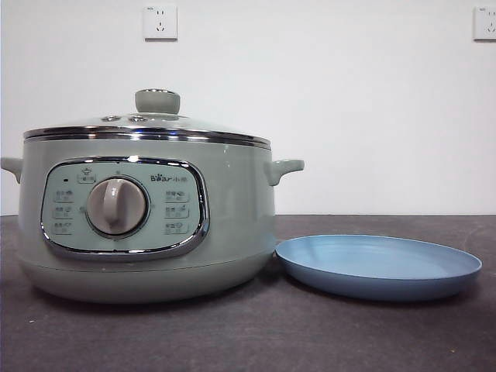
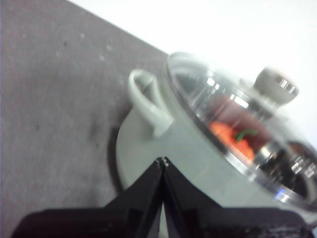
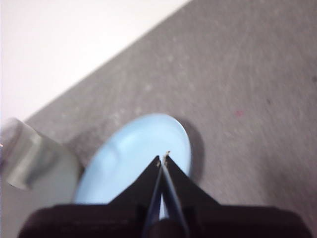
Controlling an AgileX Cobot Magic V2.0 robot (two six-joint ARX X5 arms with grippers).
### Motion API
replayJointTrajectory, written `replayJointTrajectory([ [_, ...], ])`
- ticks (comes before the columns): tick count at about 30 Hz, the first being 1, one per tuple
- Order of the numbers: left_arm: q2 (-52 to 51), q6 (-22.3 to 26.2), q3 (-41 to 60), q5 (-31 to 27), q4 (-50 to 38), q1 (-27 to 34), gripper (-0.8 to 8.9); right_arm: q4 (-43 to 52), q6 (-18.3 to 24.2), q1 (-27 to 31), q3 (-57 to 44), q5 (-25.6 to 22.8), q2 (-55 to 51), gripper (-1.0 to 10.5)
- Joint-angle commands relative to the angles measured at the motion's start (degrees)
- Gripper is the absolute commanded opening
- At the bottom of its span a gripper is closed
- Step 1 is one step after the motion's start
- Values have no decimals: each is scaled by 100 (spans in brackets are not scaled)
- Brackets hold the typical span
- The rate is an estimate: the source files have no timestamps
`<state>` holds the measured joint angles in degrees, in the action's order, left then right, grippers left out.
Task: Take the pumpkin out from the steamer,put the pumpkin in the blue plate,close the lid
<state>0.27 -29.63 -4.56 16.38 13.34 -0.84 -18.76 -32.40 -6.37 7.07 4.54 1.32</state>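
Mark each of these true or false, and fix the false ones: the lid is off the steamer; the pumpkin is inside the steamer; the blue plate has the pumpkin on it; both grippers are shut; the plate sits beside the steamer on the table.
1. The lid is off the steamer. False: it sits closed on the steamer's rim.
2. The pumpkin is inside the steamer. True: it shows orange through the glass in the left wrist view.
3. The blue plate has the pumpkin on it. False: the plate holds nothing.
4. Both grippers are shut. True: the left gripper and right gripper hold nothing, jaws together.
5. The plate sits beside the steamer on the table. True.
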Motion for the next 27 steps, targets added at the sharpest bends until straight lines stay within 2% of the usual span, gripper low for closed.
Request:
replayJointTrajectory([
  [1, 39, -42, -286, -129, -15, 15, -7, -46, -74, -2, 348, 2, 96, -17],
  [5, 485, 42, -769, -151, 2, 15, -7, -151, -66, -2, 863, 2, 367, -17],
  [10, 1344, 496, -1453, -90, 11, 15, -7, -157, 214, -2, 1541, 9, 914, -17],
  [13, 1884, 916, -1923, 92, 24, 15, -7, -254, 623, -2, 2002, 50, 1357, -17],
  [18, 2726, 1541, -2769, 490, 330, 15, -7, -553, 1377, -2, 2822, 393, 2208, -17],
  [21, 3167, 1856, -3303, 566, 680, 13, -7, -756, 1788, -2, 3357, 614, 2743, -17],
  [27, 3926, 2618, -4236, 1095, 1569, -2, -7, -1394, 2400, -2, 4301, 1241, 3635, -17],
])
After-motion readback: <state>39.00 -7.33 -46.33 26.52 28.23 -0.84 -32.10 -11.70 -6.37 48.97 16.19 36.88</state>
